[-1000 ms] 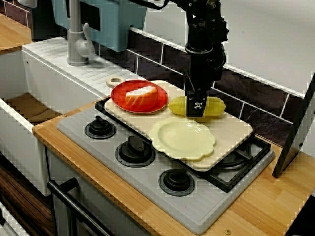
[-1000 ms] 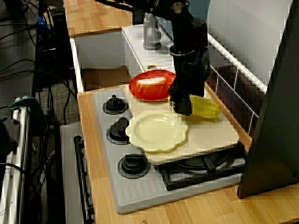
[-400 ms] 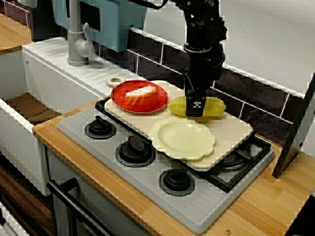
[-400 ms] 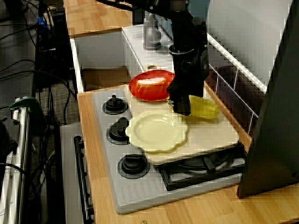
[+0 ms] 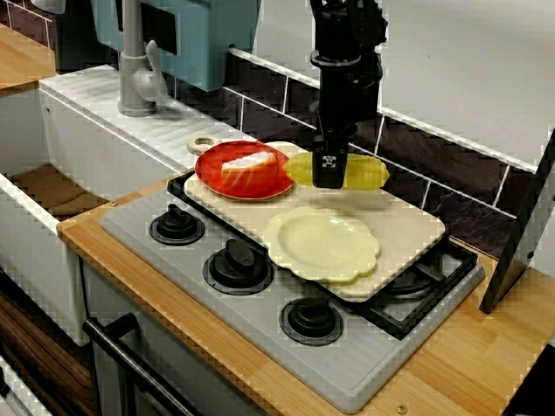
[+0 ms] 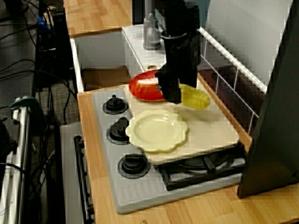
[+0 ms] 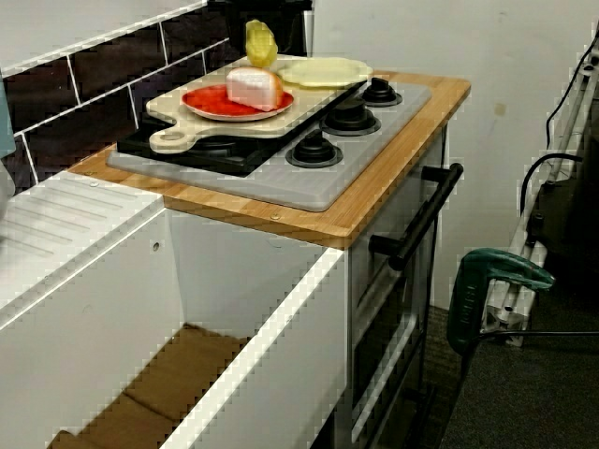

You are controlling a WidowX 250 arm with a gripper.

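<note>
We see the tool (image 5: 329, 178) pinching the yellow corn cob (image 5: 365, 172), holding it just above the far side of the cutting board (image 5: 408, 230). To its left, the red plate (image 5: 211, 179) carries a white-and-orange wedge (image 5: 247, 166). Nearer lies the pale yellow plate (image 5: 323, 245).

Black jointed arm (image 5: 345, 61), white-marked gripper (image 5: 329, 178)

Dark tiles (image 5: 451, 169) with pale grout are seen behind a wooden counter (image 5: 468, 364), and plain white wall (image 5: 468, 69) is seen above them. A grey hob (image 5: 364, 373) is set into the counter. A white sink (image 5: 82, 139) with a grey tap (image 5: 132, 61) is placed beside it. The floor is covered with dark carpet (image 7: 533, 412).
</note>
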